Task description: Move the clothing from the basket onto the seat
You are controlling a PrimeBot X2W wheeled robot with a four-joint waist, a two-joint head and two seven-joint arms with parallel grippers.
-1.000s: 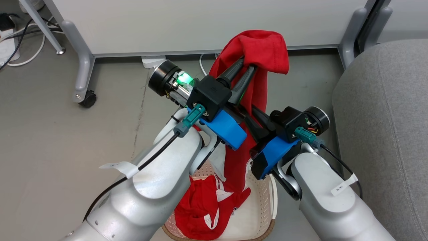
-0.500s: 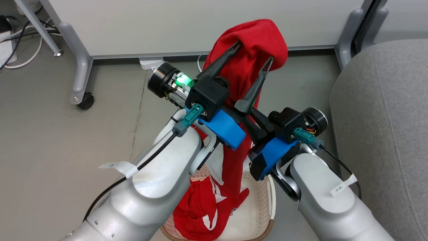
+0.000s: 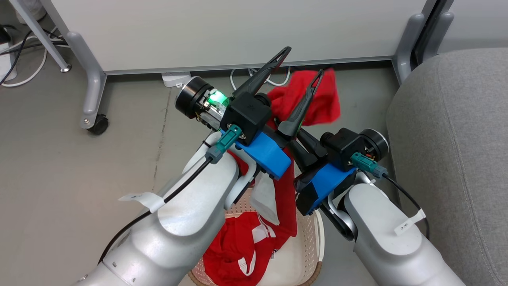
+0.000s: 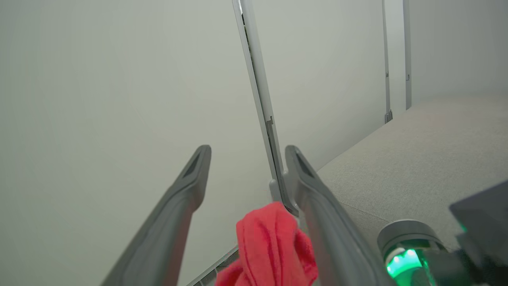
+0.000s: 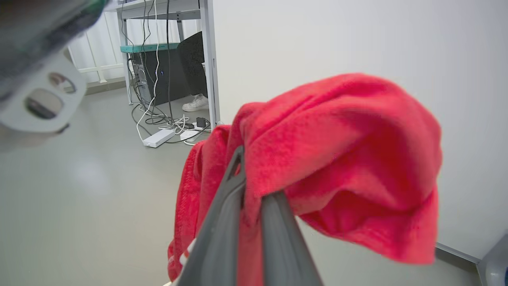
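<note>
One red garment of the clothing (image 3: 313, 99) hangs in the air above the basket (image 3: 317, 238), its lower part trailing down into it. My right gripper (image 5: 254, 186) is shut on a fold of this garment (image 5: 337, 151). My left gripper (image 3: 302, 64) stands open just above the cloth, its fingers apart with nothing pinched; in the left wrist view it (image 4: 246, 155) gapes over the red fabric (image 4: 270, 246). A second red garment with white stripes (image 3: 238, 250) lies in the basket. The grey seat (image 3: 456, 139) is at the right.
A white partition on grey legs with a caster (image 3: 95, 123) stands ahead, with a power strip (image 3: 174, 77) and cables at its foot. Grey floor lies to the left. Beyond the panel's end, a person's white shoe (image 5: 196, 104) shows under a desk.
My left gripper has opened and let go of the red garment. The cloth's top has slumped down and now hangs from the right gripper alone. The head view has shifted slightly.
</note>
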